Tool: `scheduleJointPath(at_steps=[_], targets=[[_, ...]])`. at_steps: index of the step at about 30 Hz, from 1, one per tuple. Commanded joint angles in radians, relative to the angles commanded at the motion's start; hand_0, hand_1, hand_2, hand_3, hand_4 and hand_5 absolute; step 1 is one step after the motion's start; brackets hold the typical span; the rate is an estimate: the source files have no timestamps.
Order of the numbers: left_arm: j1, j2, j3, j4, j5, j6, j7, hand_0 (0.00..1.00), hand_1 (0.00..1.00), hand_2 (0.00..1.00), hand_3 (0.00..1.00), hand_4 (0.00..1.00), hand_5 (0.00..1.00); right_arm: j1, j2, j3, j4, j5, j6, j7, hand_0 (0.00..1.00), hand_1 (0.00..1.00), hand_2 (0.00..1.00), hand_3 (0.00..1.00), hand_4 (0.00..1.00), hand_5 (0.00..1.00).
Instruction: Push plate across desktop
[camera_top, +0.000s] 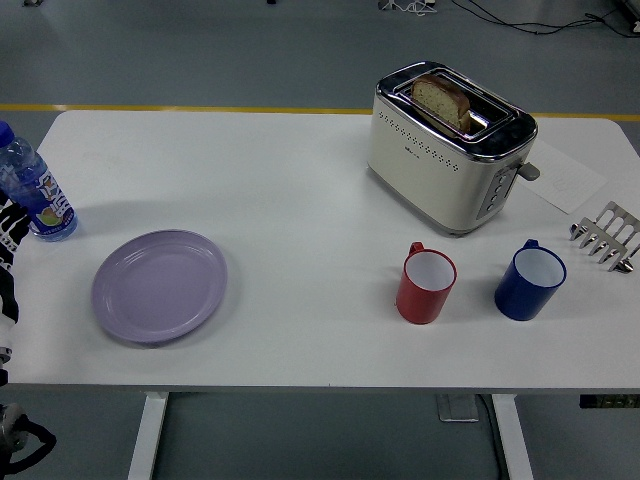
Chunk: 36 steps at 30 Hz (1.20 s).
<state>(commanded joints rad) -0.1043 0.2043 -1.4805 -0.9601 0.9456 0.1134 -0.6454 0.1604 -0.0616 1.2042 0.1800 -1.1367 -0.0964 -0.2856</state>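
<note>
A lilac plate (160, 285) lies flat on the white table (300, 200), at its left side near the front edge. Nothing touches it. Part of my left arm (6, 290) shows at the picture's left edge, just left of the plate and apart from it. My right arm is out of sight.
A blue-capped water bottle (35, 190) stands behind the plate at the far left. A cream toaster (445, 150) with a bread slice (443, 100) sits at the back right. A red mug (427, 285), a blue mug (531, 281) and a metal toast rack (608, 235) stand to the right.
</note>
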Motion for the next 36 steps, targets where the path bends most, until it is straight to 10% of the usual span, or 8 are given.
scheduleJointPath(at_steps=[36], targets=[[-0.125, -0.091, 0.205, 0.174, -0.125, 0.035, 0.000, 0.833, 0.829, 0.830, 0.759, 0.402, 0.998, 0.005, 0.004, 0.011, 0.000, -0.023, 0.001, -0.007, 0.609, 0.530, 0.576, 0.581, 0.391, 0.277]])
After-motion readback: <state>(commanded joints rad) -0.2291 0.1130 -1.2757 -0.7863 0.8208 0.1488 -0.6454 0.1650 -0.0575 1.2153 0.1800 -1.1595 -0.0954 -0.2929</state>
